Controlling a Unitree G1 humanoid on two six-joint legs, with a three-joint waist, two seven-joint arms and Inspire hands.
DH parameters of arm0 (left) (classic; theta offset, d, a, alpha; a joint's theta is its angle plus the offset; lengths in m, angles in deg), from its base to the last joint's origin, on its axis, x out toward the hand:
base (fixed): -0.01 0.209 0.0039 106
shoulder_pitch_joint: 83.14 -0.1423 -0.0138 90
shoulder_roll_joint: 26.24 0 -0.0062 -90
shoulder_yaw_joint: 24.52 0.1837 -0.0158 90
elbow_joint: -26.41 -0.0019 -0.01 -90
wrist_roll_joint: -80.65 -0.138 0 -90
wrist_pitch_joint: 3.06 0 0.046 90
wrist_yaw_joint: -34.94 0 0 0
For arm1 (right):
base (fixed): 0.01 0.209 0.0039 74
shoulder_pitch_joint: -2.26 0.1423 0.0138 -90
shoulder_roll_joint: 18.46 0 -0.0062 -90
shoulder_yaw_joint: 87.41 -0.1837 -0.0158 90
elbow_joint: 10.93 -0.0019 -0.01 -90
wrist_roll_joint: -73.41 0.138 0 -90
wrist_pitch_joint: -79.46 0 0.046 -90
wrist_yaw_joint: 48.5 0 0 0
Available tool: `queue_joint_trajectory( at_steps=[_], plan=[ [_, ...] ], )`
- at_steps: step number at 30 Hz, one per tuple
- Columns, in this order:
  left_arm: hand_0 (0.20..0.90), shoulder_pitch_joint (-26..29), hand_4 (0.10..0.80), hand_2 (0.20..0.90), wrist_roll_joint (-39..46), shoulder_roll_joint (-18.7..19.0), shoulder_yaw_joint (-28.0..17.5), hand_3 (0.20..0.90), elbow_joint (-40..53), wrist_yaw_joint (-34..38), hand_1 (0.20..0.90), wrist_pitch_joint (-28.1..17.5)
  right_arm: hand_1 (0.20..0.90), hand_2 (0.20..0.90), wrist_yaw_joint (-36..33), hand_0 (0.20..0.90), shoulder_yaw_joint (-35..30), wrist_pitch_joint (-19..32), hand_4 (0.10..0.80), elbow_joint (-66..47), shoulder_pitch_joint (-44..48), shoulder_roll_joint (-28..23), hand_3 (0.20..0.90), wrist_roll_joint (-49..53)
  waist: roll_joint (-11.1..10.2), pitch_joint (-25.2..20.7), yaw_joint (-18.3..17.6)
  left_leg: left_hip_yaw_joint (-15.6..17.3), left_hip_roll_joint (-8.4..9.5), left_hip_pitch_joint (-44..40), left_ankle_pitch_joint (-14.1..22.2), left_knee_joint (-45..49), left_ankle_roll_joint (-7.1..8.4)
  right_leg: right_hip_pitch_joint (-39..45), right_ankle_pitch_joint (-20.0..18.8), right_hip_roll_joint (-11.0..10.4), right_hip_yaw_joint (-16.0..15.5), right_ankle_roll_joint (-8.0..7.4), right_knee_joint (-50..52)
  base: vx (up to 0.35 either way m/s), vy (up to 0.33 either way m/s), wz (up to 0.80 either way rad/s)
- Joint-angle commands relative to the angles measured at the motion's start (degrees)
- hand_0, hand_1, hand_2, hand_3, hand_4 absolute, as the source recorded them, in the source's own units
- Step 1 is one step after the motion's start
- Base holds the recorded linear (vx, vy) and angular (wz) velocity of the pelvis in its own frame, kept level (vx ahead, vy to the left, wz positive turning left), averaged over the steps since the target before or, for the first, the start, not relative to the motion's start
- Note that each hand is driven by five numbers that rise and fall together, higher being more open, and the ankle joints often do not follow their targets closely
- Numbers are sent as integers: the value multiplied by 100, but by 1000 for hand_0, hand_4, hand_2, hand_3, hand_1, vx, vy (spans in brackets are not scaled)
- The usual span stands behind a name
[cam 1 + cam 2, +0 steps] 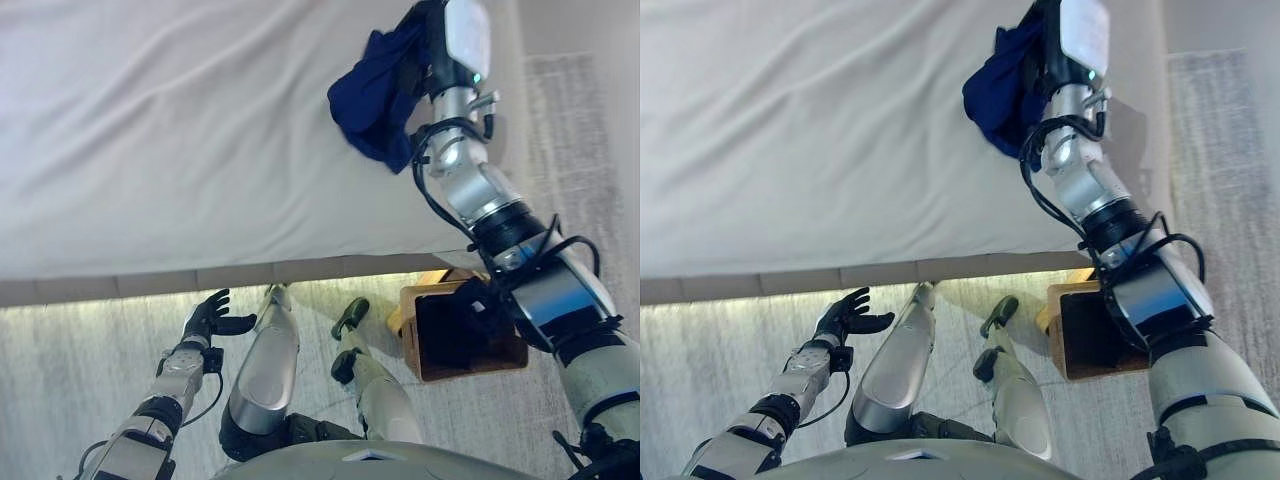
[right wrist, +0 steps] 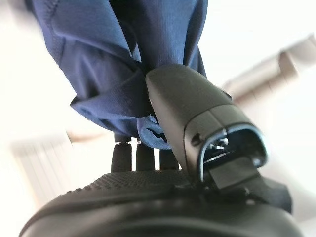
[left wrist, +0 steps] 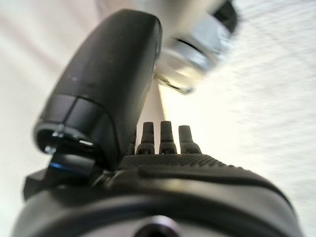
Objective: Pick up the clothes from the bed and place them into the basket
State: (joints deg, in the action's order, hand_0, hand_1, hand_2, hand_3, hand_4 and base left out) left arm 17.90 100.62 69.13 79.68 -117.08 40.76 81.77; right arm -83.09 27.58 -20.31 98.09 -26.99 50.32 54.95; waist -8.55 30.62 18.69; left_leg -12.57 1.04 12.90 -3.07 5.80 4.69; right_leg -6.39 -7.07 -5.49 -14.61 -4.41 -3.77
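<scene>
Clothes (image 2: 118, 64), 1 navy bundle, could slip loose or snag the basket's rim on the carry, since much of the cloth droops free outside the right hand (image 2: 197, 113), whose thumb and fingers are clenched on a fold. That bundle hangs above the bed (image 1: 150, 150) at its right side, far from the wooden basket (image 1: 412, 345) on the near floor. Empty, the left hand (image 1: 207, 318) hovers low at near left with fingers relaxed.

Right hand (image 1: 425, 45) plainly visible beside navy cloth (image 1: 375, 95).
</scene>
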Motion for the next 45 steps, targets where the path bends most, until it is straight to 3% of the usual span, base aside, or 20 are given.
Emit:
queue_joint_trajectory(
  at_steps=[1,8,15,21,27,36,40,45],
  plan=[
    [900,-395,800,900,-348,67,56,900,-172,35,900,68,300,300,-880,300,-678,120,100,-853,-94,-959,200,-304,76,-969,-607,688,-29,-581,220,-750,-569,135,287,-109,241,-346,531,56,-22,-41],
    [900,-292,800,900,-771,-113,30,900,-552,-54,900,456,300,300,-563,300,-1253,359,100,-1278,-791,-1513,200,-5,180,-1717,-1205,1111,-27,-1183,584,-494,-665,453,468,-64,664,-225,711,71,-17,-55],
    [900,-426,800,900,-1039,-329,84,900,-901,-179,900,543,300,300,-462,300,-1830,713,100,-1140,-1285,-1810,200,332,247,-2129,-1496,1311,-24,-1580,827,-349,-675,792,602,36,948,-117,664,88,-47,-43],
    [900,-688,800,900,-1540,-369,176,900,-1102,-494,900,566,300,300,-226,300,-2267,683,100,-1059,-1563,-2076,200,570,255,-2309,-1630,1368,-9,-1762,1022,-91,-616,1024,748,121,1119,9,665,107,-77,-16],
    [900,-846,800,900,-1713,-324,249,900,-1157,-641,900,628,300,300,127,300,-2456,569,100,-1042,-1934,-2005,200,654,340,-2233,-1741,1340,-29,-1780,1091,133,-588,1020,936,149,1210,114,917,53,-47,-6],
    [900,-881,800,900,-1699,-300,321,900,-990,-788,900,351,300,300,369,300,-2835,443,100,-687,-2909,-1648,200,729,594,-1998,-1984,1322,-51,-1774,1060,229,-560,921,1120,191,1197,219,1224,2,-66,0],
    [900,-762,800,900,-1587,-327,433,900,-813,-766,900,278,300,300,243,300,-2875,495,100,-666,-3122,-1457,200,604,753,-1773,-2074,1295,-15,-1583,1007,273,-540,668,1153,166,1199,252,1387,-132,-35,0],
    [900,-342,800,900,-1223,-434,623,900,-554,-592,900,-43,300,300,-96,300,-2706,635,100,-895,-3011,-1287,200,386,1096,-1091,-2251,1203,110,-1080,830,290,-520,-18,1195,94,1245,298,1758,-301,17,-1]
  ],
)
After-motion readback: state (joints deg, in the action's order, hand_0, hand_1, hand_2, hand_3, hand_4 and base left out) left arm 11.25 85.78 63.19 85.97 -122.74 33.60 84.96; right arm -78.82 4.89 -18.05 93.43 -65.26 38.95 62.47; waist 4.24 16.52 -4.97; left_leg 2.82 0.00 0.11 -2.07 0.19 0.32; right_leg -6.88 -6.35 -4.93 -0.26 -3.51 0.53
